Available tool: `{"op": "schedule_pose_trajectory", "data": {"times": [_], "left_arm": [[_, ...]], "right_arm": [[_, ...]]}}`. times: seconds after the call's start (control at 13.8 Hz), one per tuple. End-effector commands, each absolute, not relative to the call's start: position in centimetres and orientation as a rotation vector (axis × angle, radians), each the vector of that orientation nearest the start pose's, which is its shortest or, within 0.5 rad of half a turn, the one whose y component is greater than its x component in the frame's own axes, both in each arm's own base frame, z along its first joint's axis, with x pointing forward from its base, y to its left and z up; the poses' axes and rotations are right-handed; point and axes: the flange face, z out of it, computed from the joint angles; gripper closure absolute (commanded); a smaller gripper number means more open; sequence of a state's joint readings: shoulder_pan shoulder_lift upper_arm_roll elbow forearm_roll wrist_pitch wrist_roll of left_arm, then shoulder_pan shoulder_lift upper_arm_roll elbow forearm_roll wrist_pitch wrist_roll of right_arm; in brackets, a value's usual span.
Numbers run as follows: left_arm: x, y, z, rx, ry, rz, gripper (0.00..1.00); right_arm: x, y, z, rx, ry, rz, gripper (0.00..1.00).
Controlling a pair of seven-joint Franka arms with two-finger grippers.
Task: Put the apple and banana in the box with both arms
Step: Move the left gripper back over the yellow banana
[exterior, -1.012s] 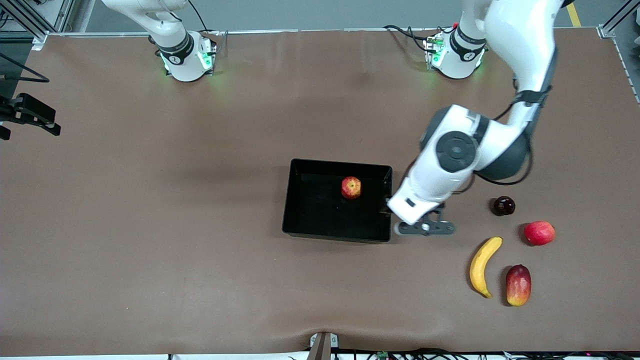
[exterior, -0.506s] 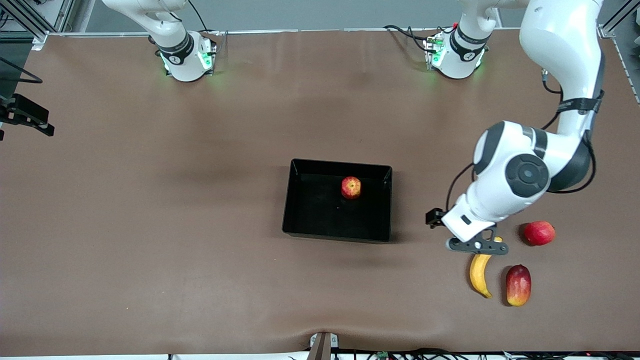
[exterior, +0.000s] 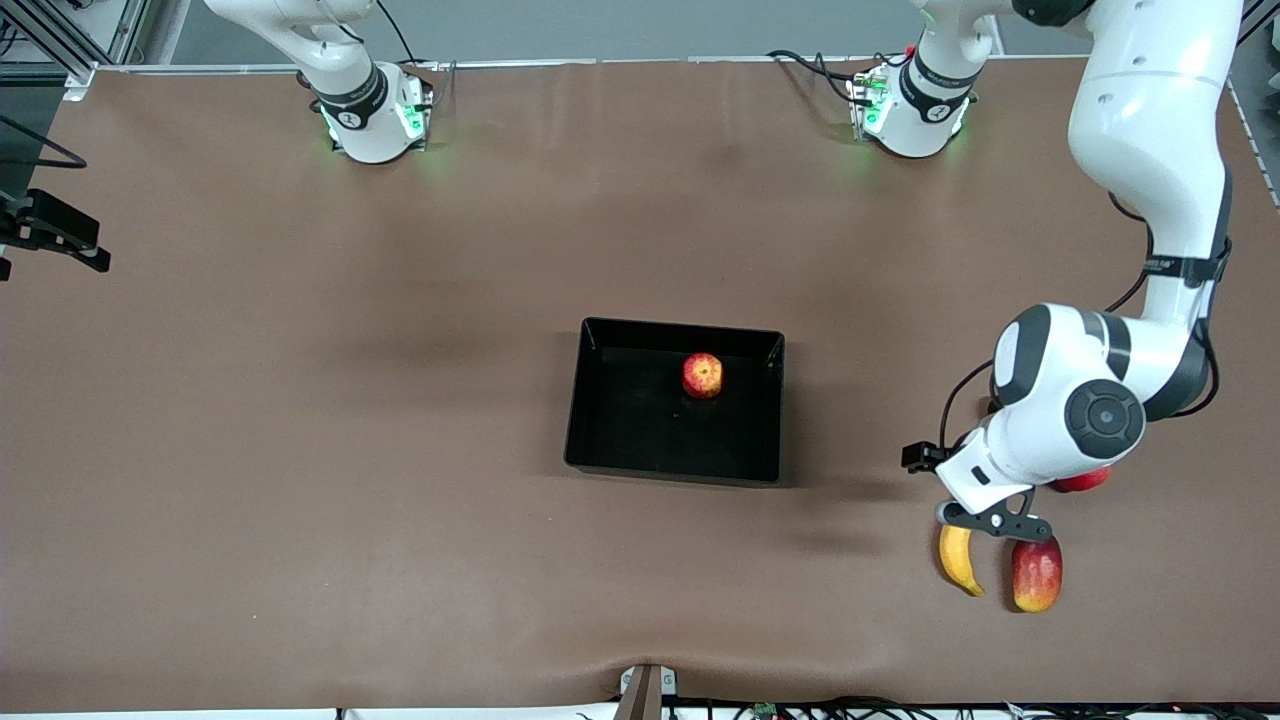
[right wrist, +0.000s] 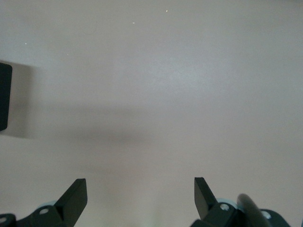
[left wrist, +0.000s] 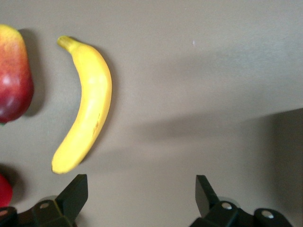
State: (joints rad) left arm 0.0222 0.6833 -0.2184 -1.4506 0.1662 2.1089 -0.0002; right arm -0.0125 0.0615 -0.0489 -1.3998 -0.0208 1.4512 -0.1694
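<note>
The black box point(exterior: 575, 400) sits mid-table with the apple point(exterior: 702, 375) resting inside it. The yellow banana point(exterior: 958, 565) point(left wrist: 87, 109) lies toward the left arm's end of the table, nearer to the front camera than the box. My left gripper point(exterior: 993, 522) point(left wrist: 141, 187) hangs open and empty over the banana's end that is farther from the front camera; one finger point(left wrist: 75, 194) stands just short of that tip. My right gripper point(exterior: 55, 232) point(right wrist: 139, 189) waits open over bare table at the right arm's end.
A red-and-yellow mango point(exterior: 1036, 573) point(left wrist: 13, 80) lies beside the banana. A plain red fruit point(exterior: 1080, 481) shows partly under the left arm's wrist. The brown table point(exterior: 400, 450) stretches wide on both sides of the box.
The left arm has swung from the box's edge toward its own end of the table and now hangs over the banana. It covers the dark plum-like fruit. Both grippers stayed open.
</note>
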Motion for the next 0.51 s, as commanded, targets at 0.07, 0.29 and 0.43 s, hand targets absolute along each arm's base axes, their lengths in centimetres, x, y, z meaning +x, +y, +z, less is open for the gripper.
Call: {"op": "schedule_pose_trajectory", "data": {"times": [0.07,0.29,0.43], "left_arm": [[72.4,-7.2,26.1,-3.072,0.603,-0.077,0.0],[73.2,-4.2,24.3,-3.013,0.758,-0.151,0.0],[73.5,-3.7,23.3,-2.996,0.812,-0.187,0.0]], "right_arm": [[55.1,-3.6,66.3,-3.168,-0.181,0.023,0.0],[55.1,-3.5,66.2,-3.153,-0.169,0.032,0.0],[54.9,-3.6,66.1,-3.113,-0.153,0.039,0.0]]}}
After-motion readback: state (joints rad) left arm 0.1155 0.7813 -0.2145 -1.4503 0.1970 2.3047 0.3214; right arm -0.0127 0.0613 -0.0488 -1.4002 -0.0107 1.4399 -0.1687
